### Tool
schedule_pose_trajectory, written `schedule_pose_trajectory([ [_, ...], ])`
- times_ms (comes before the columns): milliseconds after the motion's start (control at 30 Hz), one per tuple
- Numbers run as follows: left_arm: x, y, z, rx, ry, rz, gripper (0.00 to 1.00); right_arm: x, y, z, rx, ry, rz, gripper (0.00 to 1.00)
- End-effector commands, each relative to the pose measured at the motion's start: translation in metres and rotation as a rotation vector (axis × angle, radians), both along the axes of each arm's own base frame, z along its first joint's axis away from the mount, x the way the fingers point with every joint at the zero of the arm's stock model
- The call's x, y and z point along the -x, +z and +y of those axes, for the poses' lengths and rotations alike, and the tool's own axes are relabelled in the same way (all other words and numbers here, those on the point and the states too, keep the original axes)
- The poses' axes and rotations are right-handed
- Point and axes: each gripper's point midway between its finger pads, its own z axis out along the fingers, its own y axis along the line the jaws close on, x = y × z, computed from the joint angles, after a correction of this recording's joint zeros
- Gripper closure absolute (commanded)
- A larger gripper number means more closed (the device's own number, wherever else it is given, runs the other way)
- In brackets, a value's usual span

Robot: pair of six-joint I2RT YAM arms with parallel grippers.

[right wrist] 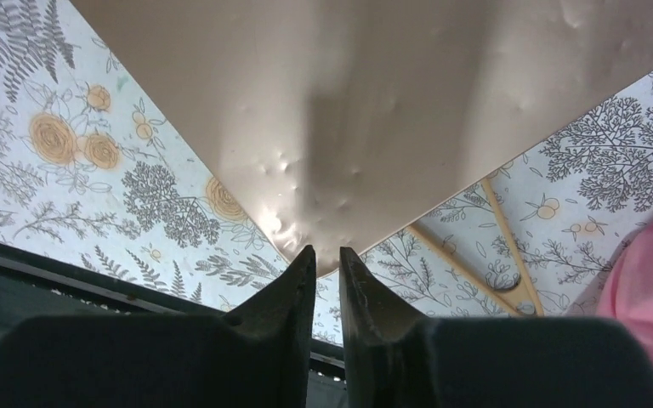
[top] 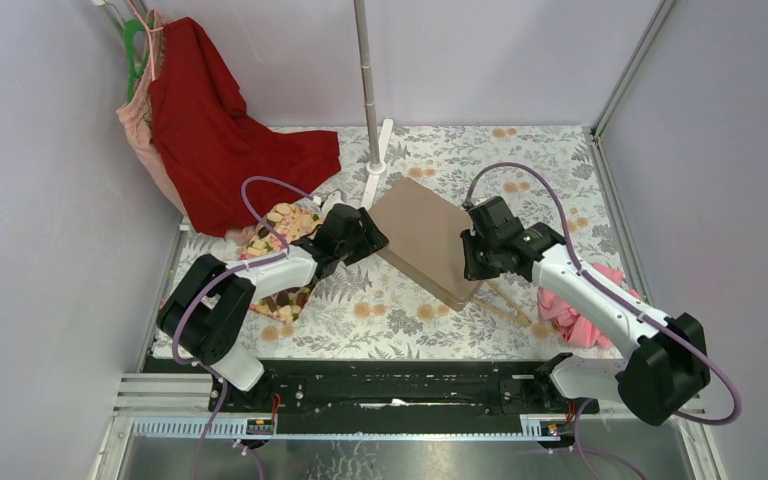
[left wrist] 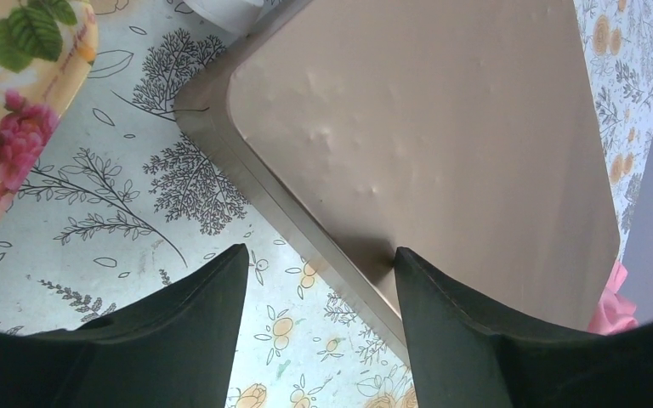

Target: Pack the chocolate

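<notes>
We see a leaf-printed tabletop (top: 400,320) between grey walls, with cloths (top: 220,130) along its left and right edges. A flat tan box (top: 428,235) lies mid-tabletop, and bare surface runs to the near edge. Our left hand (top: 370,238) is open at the box's left edge. Our right hand (top: 471,262) is closed at its near corner. We cannot see any chocolate.

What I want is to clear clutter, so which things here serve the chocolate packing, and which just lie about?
Job: tan box; left claw, open at its edge; right claw, shut at its corner. No chocolate shows.
Lying about: red garment, floral tray, pink cloth, pole stand, wooden sticks.
</notes>
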Motion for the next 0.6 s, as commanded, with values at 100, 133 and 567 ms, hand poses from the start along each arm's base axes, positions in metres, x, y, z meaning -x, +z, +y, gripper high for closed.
schedule_pose_trajectory([
  [100, 0.002, -0.001, -0.002, -0.023, -0.038, 0.013, 0.30, 0.002, 0.021, 0.007, 0.105, 0.041, -0.019, 0.82],
  [133, 0.002, -0.001, -0.003, -0.024, -0.039, 0.013, 0.30, 0.004, 0.018, 0.008, 0.109, 0.048, -0.011, 0.84],
  [567, 0.004, 0.000, -0.003, -0.018, -0.044, 0.015, 0.29, 0.041, -0.071, 0.000, 0.208, 0.072, 0.209, 1.00],
])
